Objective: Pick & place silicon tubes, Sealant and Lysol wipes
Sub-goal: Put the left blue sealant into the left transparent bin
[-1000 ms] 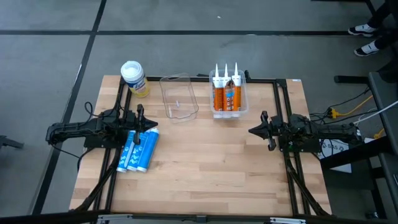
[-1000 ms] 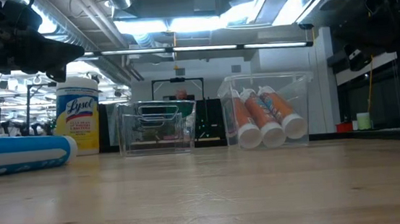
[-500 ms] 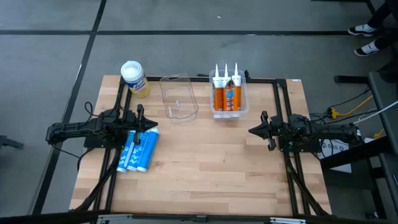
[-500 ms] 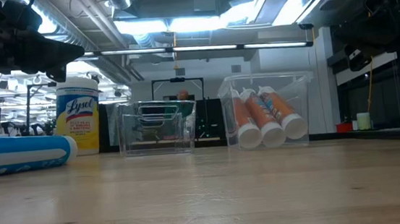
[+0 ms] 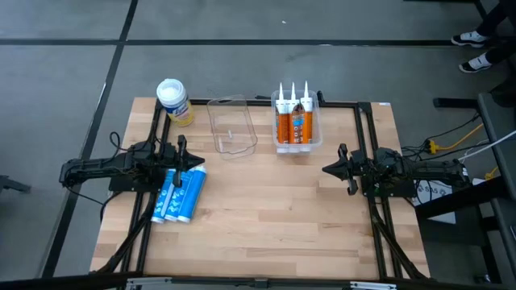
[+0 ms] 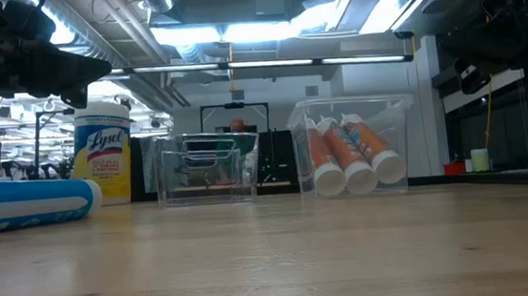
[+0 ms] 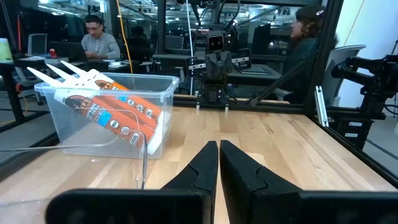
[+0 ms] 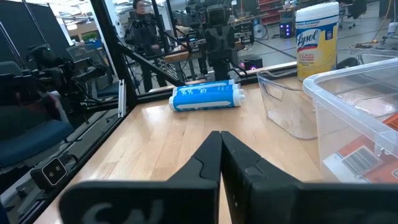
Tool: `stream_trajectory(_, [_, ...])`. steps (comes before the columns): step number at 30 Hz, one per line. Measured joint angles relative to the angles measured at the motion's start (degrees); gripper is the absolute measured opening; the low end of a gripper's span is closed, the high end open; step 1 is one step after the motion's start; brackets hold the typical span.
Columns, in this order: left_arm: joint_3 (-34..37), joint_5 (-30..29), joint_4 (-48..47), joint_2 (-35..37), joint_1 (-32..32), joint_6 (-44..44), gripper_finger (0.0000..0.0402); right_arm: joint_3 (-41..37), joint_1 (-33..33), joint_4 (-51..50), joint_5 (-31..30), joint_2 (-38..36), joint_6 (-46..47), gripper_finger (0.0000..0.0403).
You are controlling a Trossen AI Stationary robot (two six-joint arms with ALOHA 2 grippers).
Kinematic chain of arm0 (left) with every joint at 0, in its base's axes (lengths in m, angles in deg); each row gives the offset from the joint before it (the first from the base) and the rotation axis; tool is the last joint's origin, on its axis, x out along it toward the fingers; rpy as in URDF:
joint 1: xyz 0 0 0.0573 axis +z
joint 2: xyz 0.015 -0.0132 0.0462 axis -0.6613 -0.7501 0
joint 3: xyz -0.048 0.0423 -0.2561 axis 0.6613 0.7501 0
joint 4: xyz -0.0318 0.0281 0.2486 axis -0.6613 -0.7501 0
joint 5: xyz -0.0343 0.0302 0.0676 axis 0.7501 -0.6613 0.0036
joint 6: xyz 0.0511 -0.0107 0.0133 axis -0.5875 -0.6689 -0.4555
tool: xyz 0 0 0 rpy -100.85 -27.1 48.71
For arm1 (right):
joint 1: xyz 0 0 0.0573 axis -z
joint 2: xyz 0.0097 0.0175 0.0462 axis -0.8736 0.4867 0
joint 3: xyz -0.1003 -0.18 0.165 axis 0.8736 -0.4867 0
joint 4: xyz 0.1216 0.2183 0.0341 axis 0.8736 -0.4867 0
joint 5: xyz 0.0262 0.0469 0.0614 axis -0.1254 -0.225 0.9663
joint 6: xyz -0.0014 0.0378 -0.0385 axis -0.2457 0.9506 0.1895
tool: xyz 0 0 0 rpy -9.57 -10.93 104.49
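The yellow Lysol wipes canister [image 5: 172, 101] with a white lid stands on its base at the table's far left corner; it also shows in the low view [image 6: 101, 153] and the right wrist view [image 8: 317, 38]. Three blue tubes [image 5: 178, 194] lie side by side on the table at the left. Three orange sealant tubes [image 5: 293, 117] lie in a clear bin [image 5: 315, 129] at the far middle. An empty clear bin [image 5: 231, 125] stands between canister and sealant bin. My left gripper [image 5: 201, 159] is shut and empty, above the blue tubes' far end. My right gripper [image 5: 325, 170] is shut and empty at the right.
The table's near half is bare wood [image 5: 266, 225]. Black frame rails [image 5: 153, 129] run along the left, right and far sides. People sit at desks in the room beyond the table [image 7: 99, 38].
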Motion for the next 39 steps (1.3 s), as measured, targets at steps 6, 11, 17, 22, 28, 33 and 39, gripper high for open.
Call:
stream_trajectory(6, [0.0, 0.1, 3.1, 0.0, 0.0, 3.3, 0.0011, 0.0, 0.0, 0.0, 0.0, 0.0, -0.1, 0.0012])
stream_trajectory(11, [0.0, 0.1, 11.6, 0.0, 0.0, 11.4, 0.0015, 0.0, 0.0, 0.0, 0.0, 0.0, -0.1, 0.0012])
stream_trajectory(17, [0.0, 0.0, 22.7, 0.0, 0.0, 18.9, 0.0012, 0.0, 0.0, 0.0, 0.0, 0.0, 0.0, 0.0012])
stream_trajectory(22, [0.0, -0.1, 34.3, 0.0, 0.0, 22.4, 0.0012, 0.0, 0.0, 0.0, 0.0, 0.0, 0.0, 0.0012])
stream_trajectory(28, [0.0, -0.2, 48.0, 0.0, 0.0, 25.0, 0.0015, 0.0, 0.0, 0.0, 0.0, 0.0, 0.0, 0.0012])
stream_trajectory(33, [-2.9, -2.1, 51.3, 0.0, 0.0, 27.0, 0.0015, 0.0, 0.0, 0.0, 0.0, 0.0, 0.0, 0.0012])
stream_trajectory(39, [-10.3, -3.5, 50.7, -2.2, 0.0, 21.9, 0.0015, 0.0, 0.0, 0.0, 0.0, 0.0, -0.1, 0.0012])
